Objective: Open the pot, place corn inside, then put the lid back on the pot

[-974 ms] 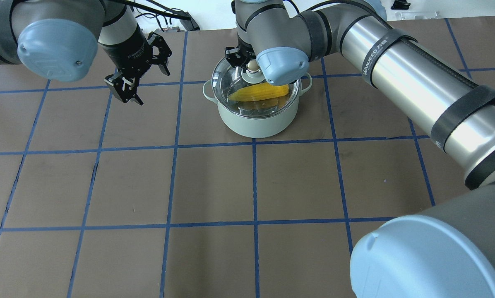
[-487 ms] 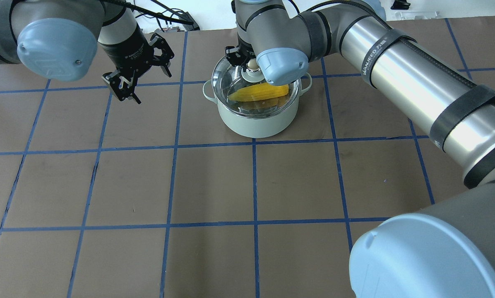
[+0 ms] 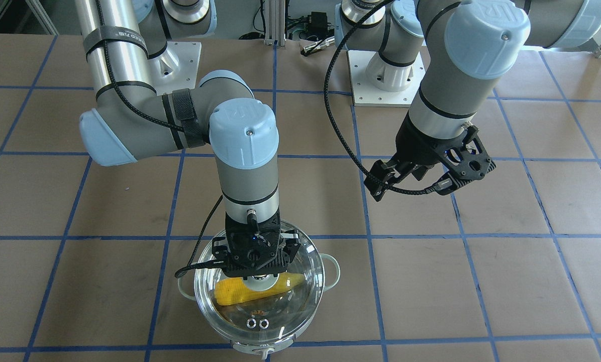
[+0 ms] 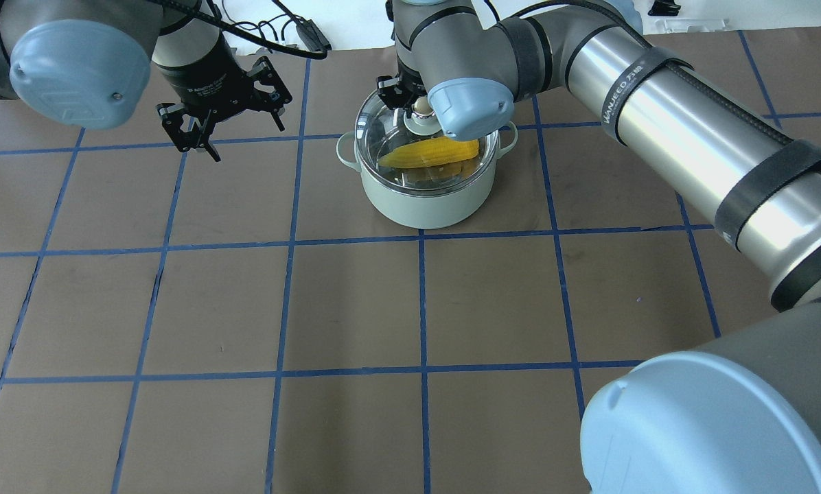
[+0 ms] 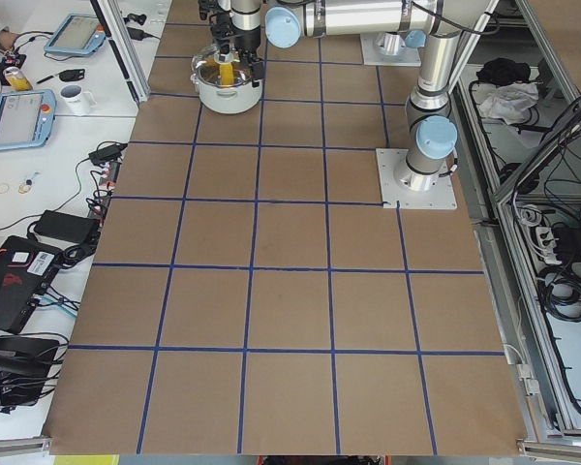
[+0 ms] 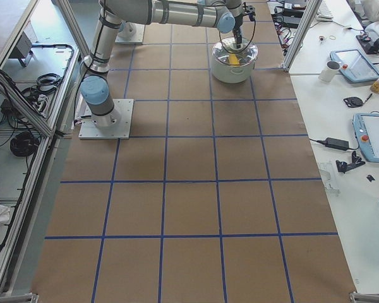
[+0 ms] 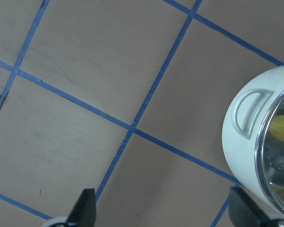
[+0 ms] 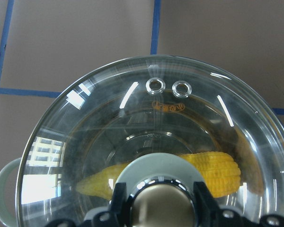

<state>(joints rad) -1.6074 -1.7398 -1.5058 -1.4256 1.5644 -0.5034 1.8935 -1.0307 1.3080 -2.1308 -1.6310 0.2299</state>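
The mint-green pot (image 4: 424,206) stands at the far middle of the table. The clear glass lid (image 4: 383,137) lies on it, its vent rings (image 8: 168,86) at the far side. The yellow corn (image 4: 428,152) lies inside and shows through the glass (image 8: 217,170). My right gripper (image 4: 417,103) points straight down over the lid and is shut on its beige knob (image 8: 159,203), a finger (image 8: 119,191) on each side. My left gripper (image 4: 235,134) hangs open and empty above the table, left of the pot; its wrist view shows the pot's side handle (image 7: 248,113).
Brown paper with blue tape lines (image 4: 421,302) covers the table. The arm bases (image 3: 386,75) stand on the robot's side. A side bench beyond the pot holds tablets and a mug (image 5: 75,95). Cables (image 4: 294,34) lie at the far edge.
My left gripper has turned, almost in place. My right gripper stays on the lid's knob, almost unmoved.
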